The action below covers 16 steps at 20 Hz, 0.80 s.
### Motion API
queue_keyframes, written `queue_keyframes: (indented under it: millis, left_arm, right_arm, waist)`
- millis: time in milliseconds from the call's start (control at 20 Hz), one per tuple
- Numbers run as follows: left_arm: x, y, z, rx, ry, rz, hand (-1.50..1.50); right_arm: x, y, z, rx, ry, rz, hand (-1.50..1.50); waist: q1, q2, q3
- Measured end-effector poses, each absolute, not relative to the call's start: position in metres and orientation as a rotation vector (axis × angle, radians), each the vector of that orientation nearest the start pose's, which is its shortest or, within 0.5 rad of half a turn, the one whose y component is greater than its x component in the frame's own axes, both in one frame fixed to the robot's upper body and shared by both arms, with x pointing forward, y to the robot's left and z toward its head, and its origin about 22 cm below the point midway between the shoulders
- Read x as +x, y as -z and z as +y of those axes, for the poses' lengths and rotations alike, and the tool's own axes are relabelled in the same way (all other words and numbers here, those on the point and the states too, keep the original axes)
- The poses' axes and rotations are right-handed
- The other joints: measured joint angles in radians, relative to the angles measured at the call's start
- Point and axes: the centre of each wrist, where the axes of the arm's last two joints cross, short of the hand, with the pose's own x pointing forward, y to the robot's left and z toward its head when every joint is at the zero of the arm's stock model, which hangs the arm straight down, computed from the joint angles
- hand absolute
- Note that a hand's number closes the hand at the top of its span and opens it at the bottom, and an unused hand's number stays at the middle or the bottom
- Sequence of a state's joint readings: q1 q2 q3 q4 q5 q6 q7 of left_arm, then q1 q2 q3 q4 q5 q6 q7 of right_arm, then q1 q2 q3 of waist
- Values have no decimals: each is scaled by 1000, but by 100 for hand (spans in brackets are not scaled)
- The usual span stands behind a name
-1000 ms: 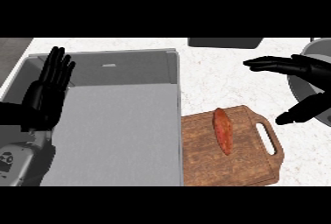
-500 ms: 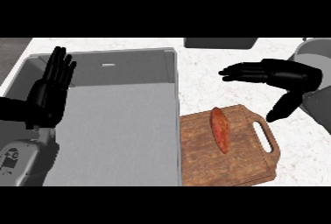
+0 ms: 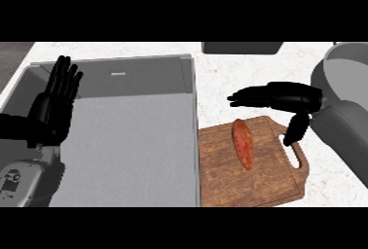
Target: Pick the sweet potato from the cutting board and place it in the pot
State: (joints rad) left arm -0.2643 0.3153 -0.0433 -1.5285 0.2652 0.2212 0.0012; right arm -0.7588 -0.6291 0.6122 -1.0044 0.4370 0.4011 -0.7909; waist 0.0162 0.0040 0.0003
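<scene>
Hovering right hand [image 3: 284,99] at right of centre, just above the board [image 3: 248,187], fingers held together and holding nothing, thumb hanging toward the board's handle. Resting left hand [image 3: 52,104] at the left edge, fingers straight and up. Lowering over the potato [image 3: 242,143] probably best, closing fingers and thumb across its narrow width near the middle. Lying lengthwise on the board's upper half: slim, tapered, reddish orange. Showing pot [image 3: 345,68] at upper right.

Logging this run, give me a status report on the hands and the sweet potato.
Right robot hand open above cutting board. Left robot hand open, resting over sink. Sweet potato on board, ungrasped. Nothing blocking.
</scene>
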Motion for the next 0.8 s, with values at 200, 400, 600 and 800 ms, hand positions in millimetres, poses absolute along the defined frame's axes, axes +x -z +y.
queue_keyframes:
  millis: [200, 400, 600, 800]
  left_arm:
    - [304, -76, 267, 102, -44, -1765, 0]
    - [305, -76, 269, 112, -53, -1765, 0]
    - [302, -79, 264, 103, -52, -1764, 0]
    - [305, -78, 265, 108, -50, -1760, 0]
  right_arm:
    - [382, -83, -251, 173, -1882, -1630, -150]
    - [375, -72, -248, 204, -1877, -1668, -150]
    - [371, -63, -233, 212, -1882, -1678, -150]
    - [370, -60, -230, 162, -1905, -1653, -150]
  waist:
    - [-6, -1, 0]
    - [-11, -3, 0]
    - [-11, -4, 0]
    - [-12, -4, 0]
